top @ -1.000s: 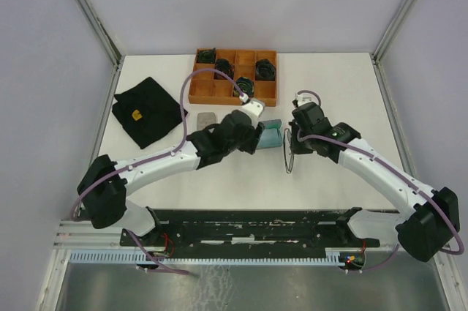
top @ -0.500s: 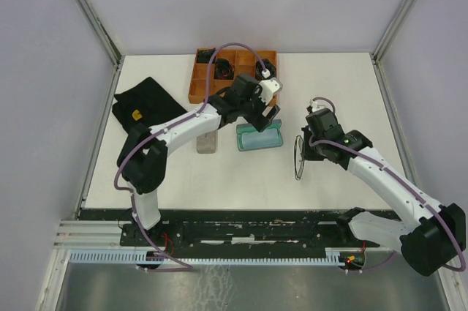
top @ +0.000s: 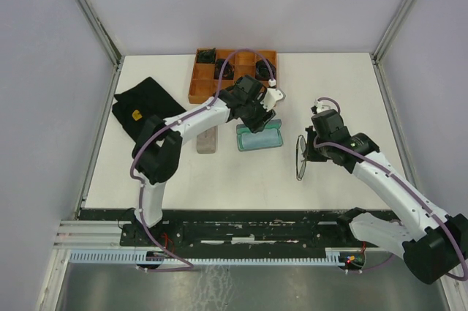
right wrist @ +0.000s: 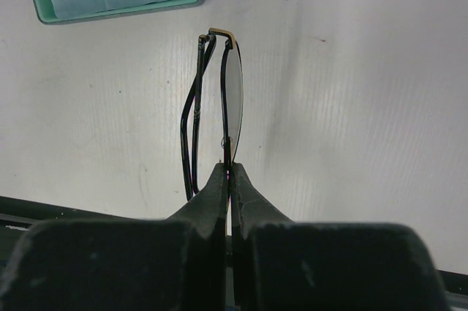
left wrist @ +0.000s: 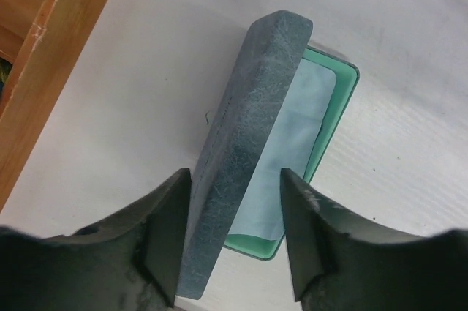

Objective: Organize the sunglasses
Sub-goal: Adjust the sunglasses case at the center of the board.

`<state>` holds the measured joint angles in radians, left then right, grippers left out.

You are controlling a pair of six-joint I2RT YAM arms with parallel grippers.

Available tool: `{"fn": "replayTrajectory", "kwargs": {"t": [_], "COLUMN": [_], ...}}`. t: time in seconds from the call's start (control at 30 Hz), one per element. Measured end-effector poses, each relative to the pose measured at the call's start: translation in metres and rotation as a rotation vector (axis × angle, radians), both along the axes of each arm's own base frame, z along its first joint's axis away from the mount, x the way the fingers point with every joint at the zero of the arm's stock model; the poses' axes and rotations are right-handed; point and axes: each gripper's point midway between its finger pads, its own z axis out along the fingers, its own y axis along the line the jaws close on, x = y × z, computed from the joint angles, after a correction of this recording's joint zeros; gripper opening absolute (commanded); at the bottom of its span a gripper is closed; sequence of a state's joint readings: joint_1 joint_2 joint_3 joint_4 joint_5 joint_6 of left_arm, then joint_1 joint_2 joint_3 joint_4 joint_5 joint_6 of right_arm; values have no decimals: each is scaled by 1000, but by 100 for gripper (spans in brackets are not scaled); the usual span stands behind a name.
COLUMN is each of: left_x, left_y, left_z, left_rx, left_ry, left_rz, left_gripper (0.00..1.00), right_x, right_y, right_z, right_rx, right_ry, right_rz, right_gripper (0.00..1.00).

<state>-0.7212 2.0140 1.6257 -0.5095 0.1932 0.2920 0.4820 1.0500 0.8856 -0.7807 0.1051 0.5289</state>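
Pale walls enclose a white surface [top: 241, 179] on which the work is laid out. The right claw [right wrist: 229, 170] is pressed together on the folded sunglasses [right wrist: 232, 88]. They are pinched at the middle of the thin frame, so the lenses stand on edge and the arms are tucked alongside. Whether the pair touches the surface cannot be told.

The left claw [left wrist: 234, 183] is spread, its fingers straddling the raised lid [left wrist: 248, 106] of the blue-grey case [left wrist: 314, 117]. A gap is seen on the lining side, so the lid is judged to be steadied rather than clamped. The case lies open with a pale blue cloth over its mint lining, just in front of the wooden compartment tray [top: 197, 96], and the sunglasses are held near it, to its right.

The step in hand is judged to be the transfer into the case:
- **Lid:** it should be held fully back throughout.
- **Alignment:** the pair lies across the case's long side, so a quarter turn is called for before lowering.
- **Speed:** so narrow a pinch may let the frame swivel, so slow travel is advised.
- **Release:** the pair should be let go only once it is laid on the cloth.
- **Clearance:** room should be left between the two arms as they meet over the case.
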Motion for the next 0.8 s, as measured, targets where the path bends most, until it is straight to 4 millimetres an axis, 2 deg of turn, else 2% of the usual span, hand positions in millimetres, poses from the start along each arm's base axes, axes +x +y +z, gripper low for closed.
{"fn": "replayTrajectory", "kwargs": {"t": [0.13, 0.2, 0.57, 0.7, 0.8], "left_x": [-2, -2, -5, -4, -12], "left_y": [2, 2, 4, 10, 22], "left_z": [-8, -10, -11, -11, -11], "left_rx": [22, 26, 26, 22, 30], "left_ry": [17, 21, 43, 55, 68], "left_rz": [-8, -12, 5, 101, 188], "left_gripper": [35, 31, 27, 26, 25], "right_x": [-1, -1, -6, -9, -8], "right_y": [1, 2, 2, 2, 3], "right_z": [1, 0, -1, 0, 1], "right_rx": [7, 13, 37, 59, 70], "right_ry": [1, 4, -1, -14, -20], "right_rz": [4, 8, 0, -19, -27], "right_gripper": [1, 1, 0, 0, 0]}}
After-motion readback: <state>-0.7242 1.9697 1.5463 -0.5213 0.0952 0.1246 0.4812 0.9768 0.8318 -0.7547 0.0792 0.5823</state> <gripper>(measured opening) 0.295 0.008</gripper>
